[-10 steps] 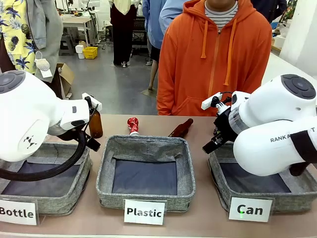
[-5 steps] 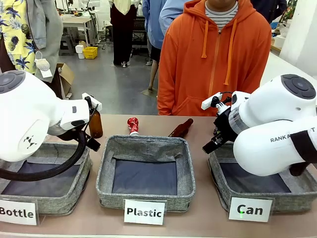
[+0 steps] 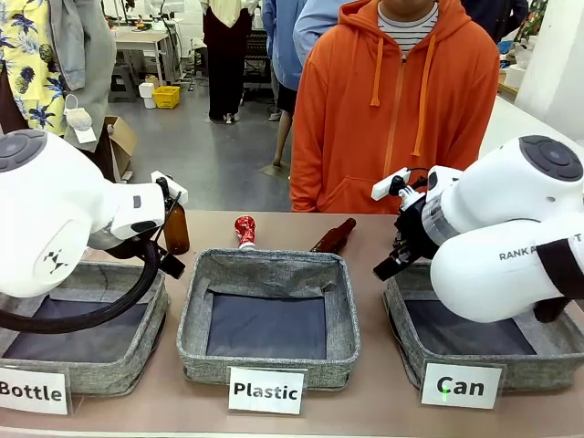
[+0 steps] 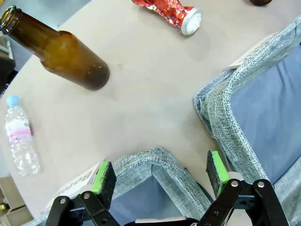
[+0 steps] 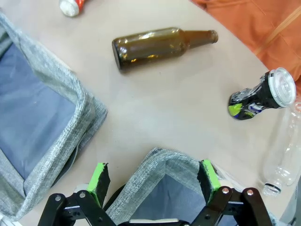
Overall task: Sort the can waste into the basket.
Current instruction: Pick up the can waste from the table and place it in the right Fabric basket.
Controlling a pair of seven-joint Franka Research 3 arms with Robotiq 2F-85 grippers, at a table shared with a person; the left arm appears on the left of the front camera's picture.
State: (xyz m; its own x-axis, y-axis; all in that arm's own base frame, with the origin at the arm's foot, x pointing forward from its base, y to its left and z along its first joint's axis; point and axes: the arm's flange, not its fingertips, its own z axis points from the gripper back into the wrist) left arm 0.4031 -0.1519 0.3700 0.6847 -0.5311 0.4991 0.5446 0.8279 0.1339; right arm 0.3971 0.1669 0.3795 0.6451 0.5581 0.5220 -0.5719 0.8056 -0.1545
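Left gripper (image 4: pixel 159 170) wide, empty; right gripper (image 5: pixel 154 178) wide, empty, above basket (image 5: pixel 157 164) corner; black can (image 5: pixel 254 101) near

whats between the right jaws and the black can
Right wrist view: the basket's grey corner rim sits right under the open jaws, then bare table up to the black can.
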